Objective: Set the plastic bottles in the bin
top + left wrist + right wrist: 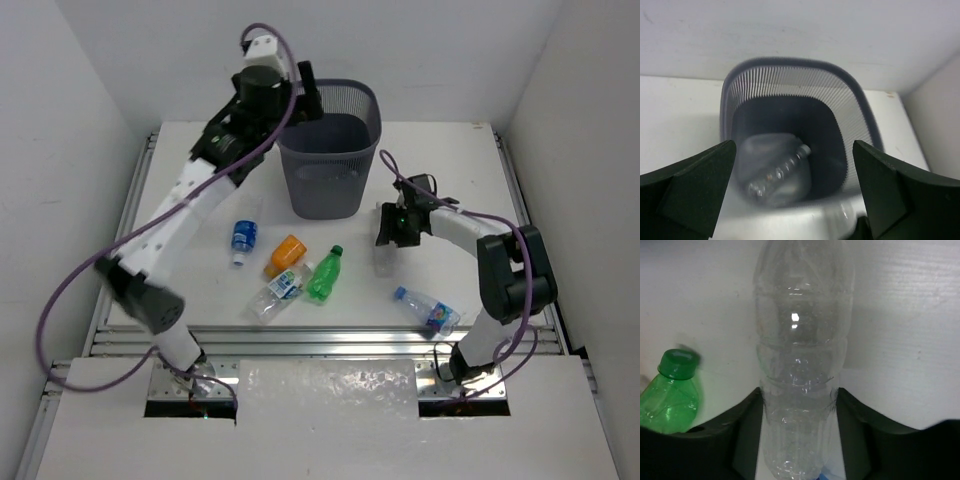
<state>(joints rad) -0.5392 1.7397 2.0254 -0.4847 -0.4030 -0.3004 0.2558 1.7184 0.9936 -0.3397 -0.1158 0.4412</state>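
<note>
A left claw (793, 145) hangs over the open mouth of the grey mesh bin (790, 67) at the far side of a white table (450, 160), its fingers spread wide with nothing between them. On the bin's floor lies a clear sunken bottle (777, 175), blurred in the wrist view. To the right of the bin, the right claw (799, 392) is low at the table, its two fingers (742, 432) set against either side of a clear ribbed bottle (800, 330) that lies on the surface, held between them. Five more bottles are on the table in front of the bin. A blue-labelled bottle (242, 238) lies to the left. An orange bottle (286, 255) sits near the middle. A flattened clear bottle (274, 296) lies just beside a green bottle (325, 275), whose green cap points toward the right claw. A capped bottle with a blue label (428, 310) lies well apart on the right, near the right arm's base.
</note>
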